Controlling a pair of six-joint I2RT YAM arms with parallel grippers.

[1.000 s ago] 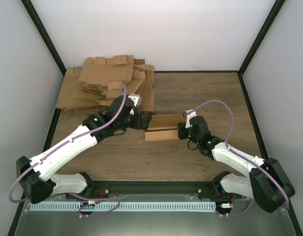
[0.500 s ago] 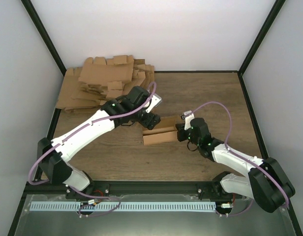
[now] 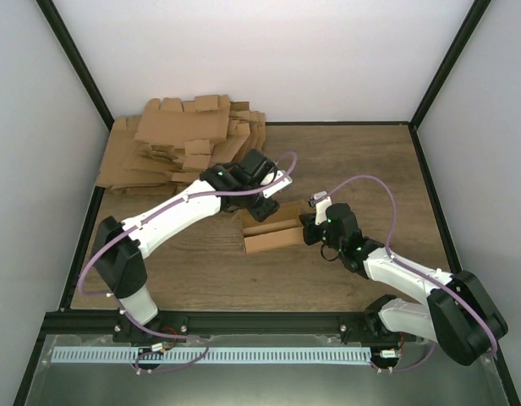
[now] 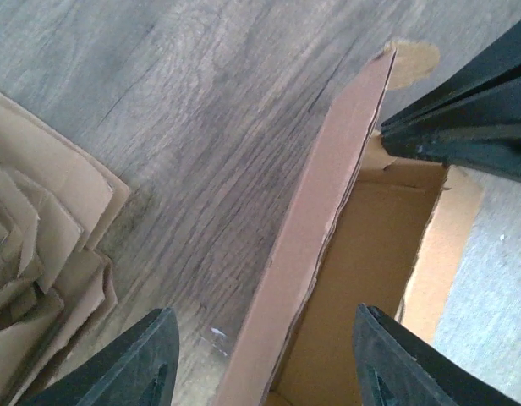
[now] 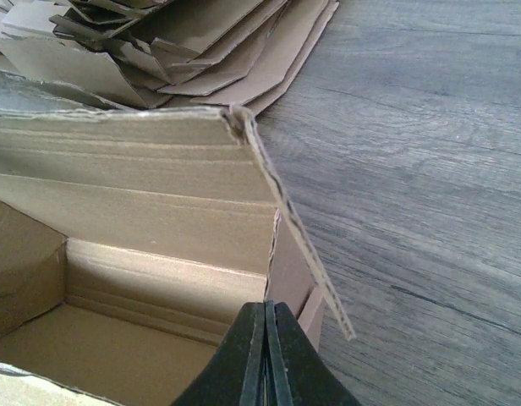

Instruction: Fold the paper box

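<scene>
We see first the wooden bench [image 3: 345,169], which carries everything. On its far left part lies a big pile of flat brown blanks [image 3: 180,139], spread in an untidy heap. Near the middle of the bench, just in front of this pile and apart from it, stands the paper box [image 3: 273,237]. It is already raised to an open carton with its long side across the bench, and we can look into its hollow inside. The left arm reaches over from the left, and the left gripper [image 3: 265,208] hangs above the far left part of the box. In the left wrist view its two fingers [image 4: 150,359] are released and stand apart, one on each side of the long far wall, with bare space between each finger and the cardboard. The right gripper [image 3: 309,230] is at the right end of the box. Its fingers [image 5: 254,355] are clenched together, and it seems that they pinch the thin end wall of the box at its corner.
</scene>
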